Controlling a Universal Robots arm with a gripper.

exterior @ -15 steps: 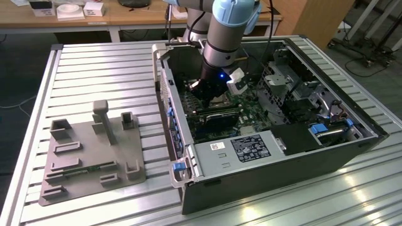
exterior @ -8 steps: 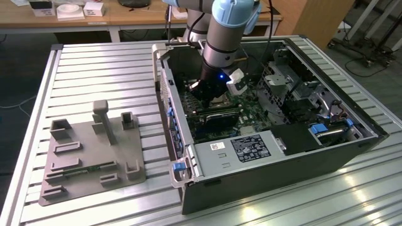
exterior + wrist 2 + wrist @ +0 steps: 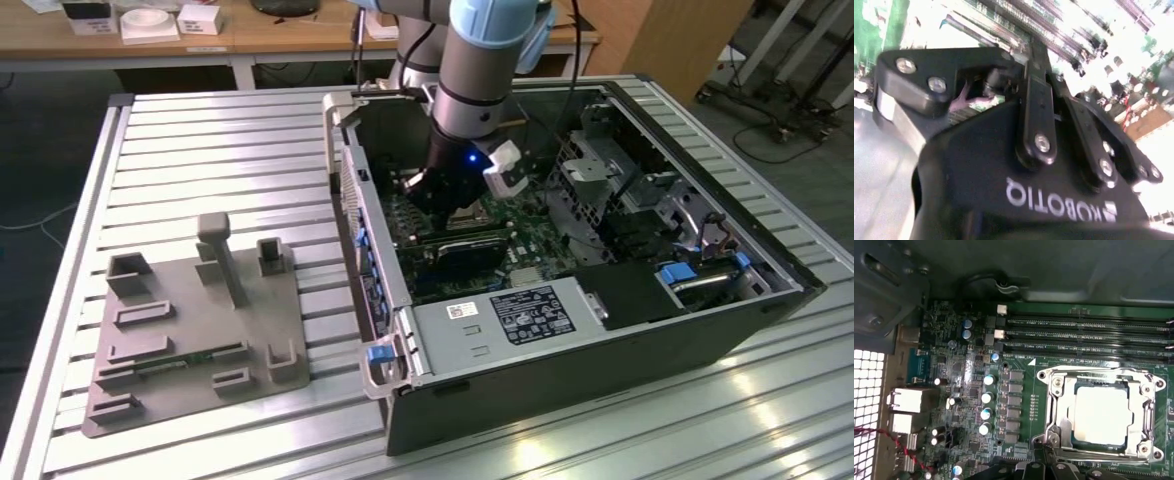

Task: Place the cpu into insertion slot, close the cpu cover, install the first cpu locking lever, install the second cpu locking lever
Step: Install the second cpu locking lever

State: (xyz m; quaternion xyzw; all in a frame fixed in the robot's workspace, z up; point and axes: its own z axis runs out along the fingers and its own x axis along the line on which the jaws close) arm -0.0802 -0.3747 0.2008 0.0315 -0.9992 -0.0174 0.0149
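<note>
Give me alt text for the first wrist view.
The cpu sits in the insertion slot with the cpu cover closed around it, on a green motherboard. Long black memory slots run beside the socket.

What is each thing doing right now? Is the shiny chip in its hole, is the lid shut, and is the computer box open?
cpu: sitting flat in the insertion slot, its silver top showing through the window.
insertion slot: filled by the chip.
cpu cover: closed down around the chip.
computer case: side panel off, insides showing.
gripper: lowered inside the case, right over the socket.
grey fixture: resting on the table beside the case.
</note>
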